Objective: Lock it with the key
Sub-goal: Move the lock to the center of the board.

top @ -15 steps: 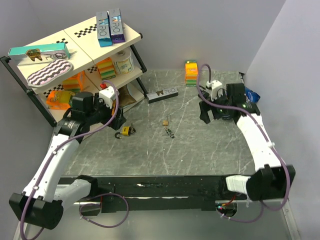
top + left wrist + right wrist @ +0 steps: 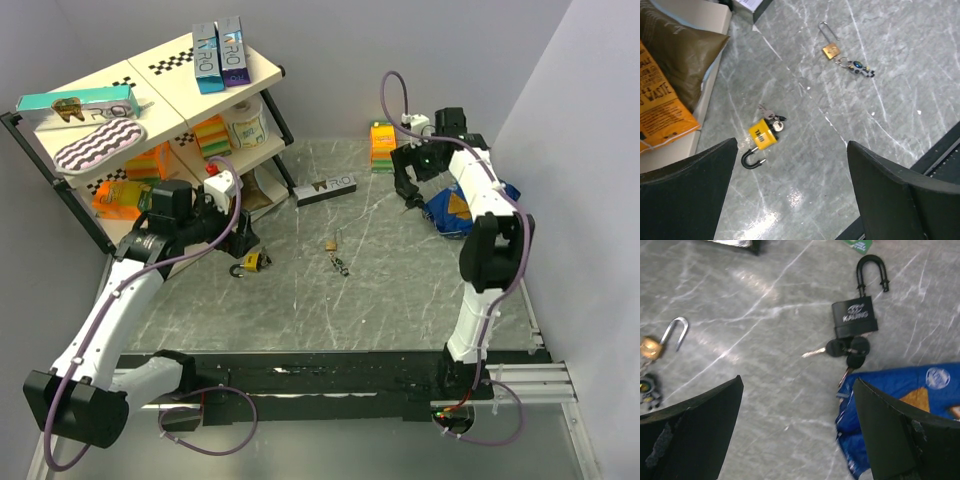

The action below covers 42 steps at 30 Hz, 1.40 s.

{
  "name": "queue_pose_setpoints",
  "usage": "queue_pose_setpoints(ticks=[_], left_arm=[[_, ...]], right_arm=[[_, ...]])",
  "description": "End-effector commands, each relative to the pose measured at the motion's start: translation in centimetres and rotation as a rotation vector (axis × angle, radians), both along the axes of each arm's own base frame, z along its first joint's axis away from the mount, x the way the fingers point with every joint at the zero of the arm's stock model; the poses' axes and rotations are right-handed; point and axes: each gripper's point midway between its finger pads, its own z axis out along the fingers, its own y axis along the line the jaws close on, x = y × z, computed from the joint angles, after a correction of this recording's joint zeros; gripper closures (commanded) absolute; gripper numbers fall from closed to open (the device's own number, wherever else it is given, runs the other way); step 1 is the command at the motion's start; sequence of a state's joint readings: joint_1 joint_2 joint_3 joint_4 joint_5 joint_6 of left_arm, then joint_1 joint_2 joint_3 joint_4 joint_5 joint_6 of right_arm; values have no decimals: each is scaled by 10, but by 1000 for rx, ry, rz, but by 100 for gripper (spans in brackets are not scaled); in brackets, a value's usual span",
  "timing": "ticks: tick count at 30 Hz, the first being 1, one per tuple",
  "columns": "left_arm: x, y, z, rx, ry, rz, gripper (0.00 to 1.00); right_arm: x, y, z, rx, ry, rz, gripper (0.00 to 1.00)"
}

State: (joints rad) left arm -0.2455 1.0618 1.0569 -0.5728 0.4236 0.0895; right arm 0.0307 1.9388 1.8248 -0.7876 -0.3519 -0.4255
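Left jaws: the left gripper (image 2: 792, 145) has its jaws spread wide with nothing between them. It hangs well above the counter (image 2: 400, 300), close to the foot of the shelf (image 2: 110, 85).
Lock: the lock (image 2: 761, 137) lies flat on the counter. In the left wrist view it sits between the two jaws, touching neither. Its dark shackle stands open with one end free.
Silvery keys: a small bunch of silvery keys (image 2: 771, 117) touches the lock's body at the end away from the shackle.
Small padlock: a small brass padlock lies mid-counter, to the right of the lock and apart from it, between the two arms. It is a gold-brown piece with a thin silvery loop, and small dark pieces trail from it.
Right jaws: the right gripper (image 2: 797, 382) also has its jaws spread and holds nothing. It is over the far right of the counter, well apart from the small padlock and the lock.
Under the right jaws: a black padlock (image 2: 855, 317) lies with its shackle open and dark-headed keys at its base, just beside a blue snack bag (image 2: 900, 400).
Shelf side: an orange bag (image 2: 660, 110) lies at the shelf's bottom, near the lock.
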Motion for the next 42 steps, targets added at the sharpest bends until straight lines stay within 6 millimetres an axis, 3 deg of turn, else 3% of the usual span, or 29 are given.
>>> queue_pose_setpoints(ticks=[1,3,8,24,31,42], left_arm=[[-8,-12,4,-39,16,-69,4],[-14,-18,1,-49,43,-119,4],[-22,-27,-5,-82,111,-177,4],[-45,-42,3,-147,143,-326,4],[-45,-43,0,-152,163,-330,4],[-43,-46,1,-163,173,-335,4]], right_arm=[[24,-7,-4,-7,20,-14,0],[36,-8,-3,-5,10,-16,0],[55,-13,-26,-18,14,-30,0],[89,-29,-94,-71,56,-98,0],[104,-48,-94,-73,60,-150,0],[92,-52,-115,-106,148,-151,0]])
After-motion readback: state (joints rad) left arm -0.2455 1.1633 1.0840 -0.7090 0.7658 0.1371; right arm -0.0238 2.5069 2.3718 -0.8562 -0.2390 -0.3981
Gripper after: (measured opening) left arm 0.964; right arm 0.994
